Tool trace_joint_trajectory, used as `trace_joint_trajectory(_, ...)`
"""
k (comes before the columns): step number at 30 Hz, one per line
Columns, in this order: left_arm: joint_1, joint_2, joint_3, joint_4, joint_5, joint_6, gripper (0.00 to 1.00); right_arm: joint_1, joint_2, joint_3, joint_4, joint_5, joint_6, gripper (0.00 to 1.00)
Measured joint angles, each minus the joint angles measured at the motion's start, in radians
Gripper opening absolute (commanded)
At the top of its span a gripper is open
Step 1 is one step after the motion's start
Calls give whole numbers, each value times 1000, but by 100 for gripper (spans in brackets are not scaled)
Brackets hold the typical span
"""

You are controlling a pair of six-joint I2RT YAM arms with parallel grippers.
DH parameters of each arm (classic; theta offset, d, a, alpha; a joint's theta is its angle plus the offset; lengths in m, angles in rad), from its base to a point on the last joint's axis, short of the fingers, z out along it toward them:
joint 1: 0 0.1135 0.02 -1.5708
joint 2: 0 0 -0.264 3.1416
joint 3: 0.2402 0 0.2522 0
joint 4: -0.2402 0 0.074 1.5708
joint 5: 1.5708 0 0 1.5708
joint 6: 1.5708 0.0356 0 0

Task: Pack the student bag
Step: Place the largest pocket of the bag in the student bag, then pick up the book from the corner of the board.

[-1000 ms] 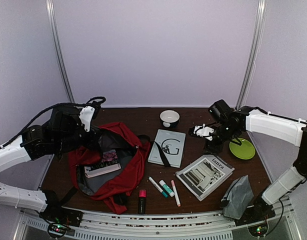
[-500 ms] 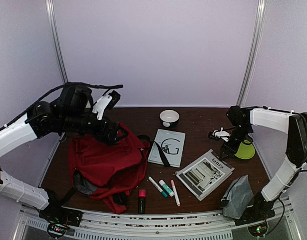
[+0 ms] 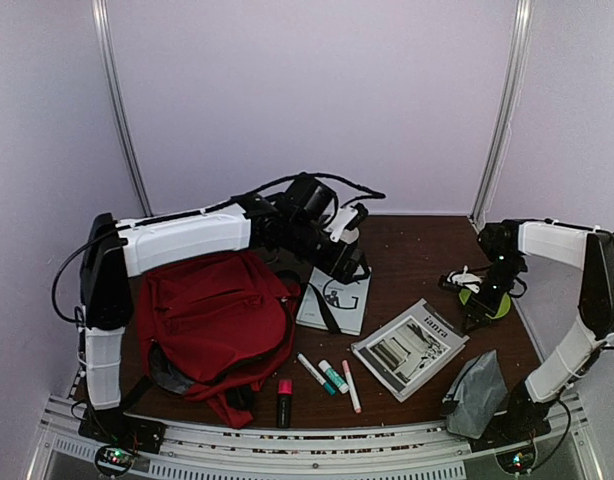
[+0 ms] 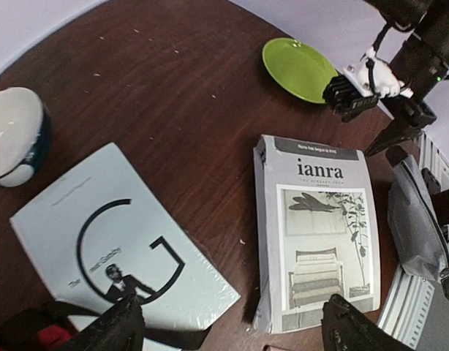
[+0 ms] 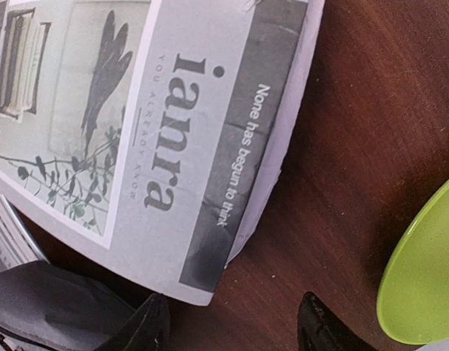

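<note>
The large, soft red fabric student bag [image 3: 217, 315] is lying slumped on the left part of the dark brown wooden worktop [image 3: 412, 250], with grey lining showing at its near-left corner. One of its black straps [image 3: 322, 308] is trailing rightward across a pale grey paperback book with a big black letter G on its cover [image 3: 352, 300], which is lying just beside the bag.

The left arm is reaching across above the bag, and the left gripper [image 3: 349, 268] is hovering over the far end of that book. In the left wrist view its jaws are standing wide apart with nothing between them. A white ceramic bowl with a dark outer side [image 4: 16, 131] is sitting near the book's far corner.

Toward the near edge, three slim white markers [image 3: 333, 377] are lying side by side, and a black highlighter with a pink cap [image 3: 284, 400] is lying just beside the bag's hem. To their right a grey magazine titled "ianra" [image 3: 409, 350] is lying flat, and a small grey fabric pouch [image 3: 475, 392] is sitting near the right-hand corner.

A round lime-green plate [image 3: 490, 302] is resting at the far right. The right gripper [image 3: 465, 283] is hovering at its left rim, between plate and magazine, with its jaws apart and holding nothing.
</note>
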Motion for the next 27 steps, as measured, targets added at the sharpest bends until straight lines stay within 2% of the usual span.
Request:
trace_joint_trajectory(4,-32,145,98,-5,63,7,82,-38,54,43,-92,-34,-37,55)
trace_joint_trajectory(7,-55,182,121,-10,77,14,81,-52,122,72,-144,-60,-60,53)
trace_joint_trajectory(15,-85,158,69,-10,77,28,81,-59,291,129,-238,-133,-81,41)
trace_joint_trajectory(19,-81,143,33,-12,64,29,81,-73,347,171,-280,-171,-88,30)
trace_joint_trajectory(23,-81,142,23,-12,54,29,80,-90,370,182,-308,-190,-90,25)
trace_joint_trajectory(26,-81,140,23,-12,46,29,80,-95,371,182,-323,-193,-90,14)
trace_joint_trajectory(27,-81,139,23,-12,42,29,80,-95,371,182,-325,-193,-90,6)
